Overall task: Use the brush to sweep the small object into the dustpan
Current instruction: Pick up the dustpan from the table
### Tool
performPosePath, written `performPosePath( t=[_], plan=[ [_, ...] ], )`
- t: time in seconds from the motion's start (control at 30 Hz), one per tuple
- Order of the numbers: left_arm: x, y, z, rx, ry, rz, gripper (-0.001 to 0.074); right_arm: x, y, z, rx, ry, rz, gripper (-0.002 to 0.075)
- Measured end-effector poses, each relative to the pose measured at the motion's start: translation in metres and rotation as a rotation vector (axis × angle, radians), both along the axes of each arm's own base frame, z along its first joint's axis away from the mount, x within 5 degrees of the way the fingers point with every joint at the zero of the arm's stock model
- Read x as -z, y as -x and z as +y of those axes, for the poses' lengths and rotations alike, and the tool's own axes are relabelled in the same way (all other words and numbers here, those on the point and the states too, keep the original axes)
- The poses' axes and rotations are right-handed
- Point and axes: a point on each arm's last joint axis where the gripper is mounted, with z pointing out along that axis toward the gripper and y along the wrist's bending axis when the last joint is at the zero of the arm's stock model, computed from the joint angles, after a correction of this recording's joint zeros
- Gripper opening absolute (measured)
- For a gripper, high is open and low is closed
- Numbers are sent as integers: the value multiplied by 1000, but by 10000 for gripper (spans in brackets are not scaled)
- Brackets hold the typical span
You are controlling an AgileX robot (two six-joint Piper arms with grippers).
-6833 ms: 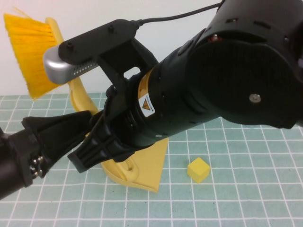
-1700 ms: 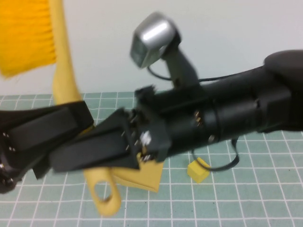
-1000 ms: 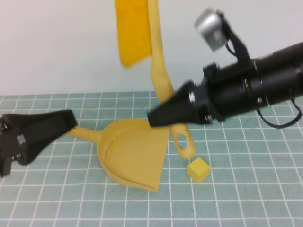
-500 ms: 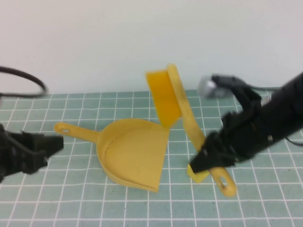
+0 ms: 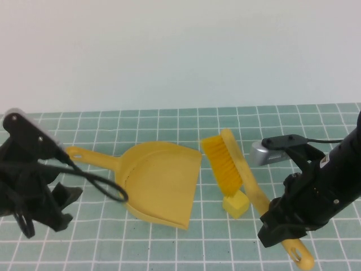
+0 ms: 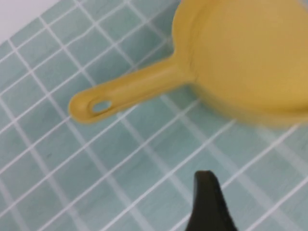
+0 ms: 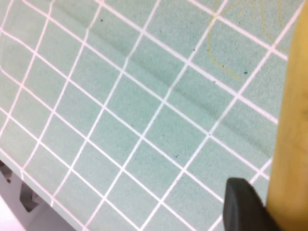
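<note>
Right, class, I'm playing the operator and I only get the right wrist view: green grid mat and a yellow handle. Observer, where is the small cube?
Observer: The cube lies on the mat right by the brush bristles, on the robot's right of the dustpan.
Operator: Which way does the dustpan open?
Observer: Its open edge faces the cube. Its handle points toward the left claw, which is apart from it.
Operator: And my claw?
Observer: The right claw grips the brush handle near its far end, at the front right of the mat.
</note>
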Motion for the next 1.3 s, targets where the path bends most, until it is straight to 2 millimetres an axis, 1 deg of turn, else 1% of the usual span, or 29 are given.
performPosePath(
  t=[0.1,0.17,0.27,0.33,0.43,0.57,0.63,0.73,0.8,0.9,0.93,1.03,1.1,1.2,1.3],
  plan=[
    [5,-4,5,28,-115,9,417,1,0,-1,-1,8,-3,159],
    [5,-11,9,24,-172,17,417,1,0,-1,-3,11,-5,159],
    [6,-24,9,-5,-210,57,417,2,0,-3,-3,30,-7,159],
    [9,-35,4,6,-252,83,417,2,0,-4,-4,48,1,159],
    [17,-56,-10,48,-310,119,417,3,1,-6,0,69,14,159],
    [30,-76,-31,85,-323,185,417,3,2,-7,44,82,37,159],
    [32,-85,-31,111,-371,173,417,2,2,-8,63,88,42,159],
    [29,-96,-29,136,-444,143,417,-1,3,-10,92,103,35,159],
    [29,-98,-27,138,-468,147,417,-4,4,-12,102,117,25,159],
    [34,-100,-28,141,-466,154,417,-7,5,-14,107,130,17,159],
    [37,-101,-28,167,-488,155,413,-8,6,-15,105,133,13,159],
    [39,-101,-27,233,-553,156,382,-10,7,-16,102,133,10,159],
    [39,-100,-26,241,-568,172,369,-12,9,-18,93,144,9,159],
    [35,-96,-25,237,-577,206,368,-13,10,-21,79,169,-5,159],
    [23,-93,-23,230,-582,198,368,-13,9,-23,67,197,-22,159]
  ],
)
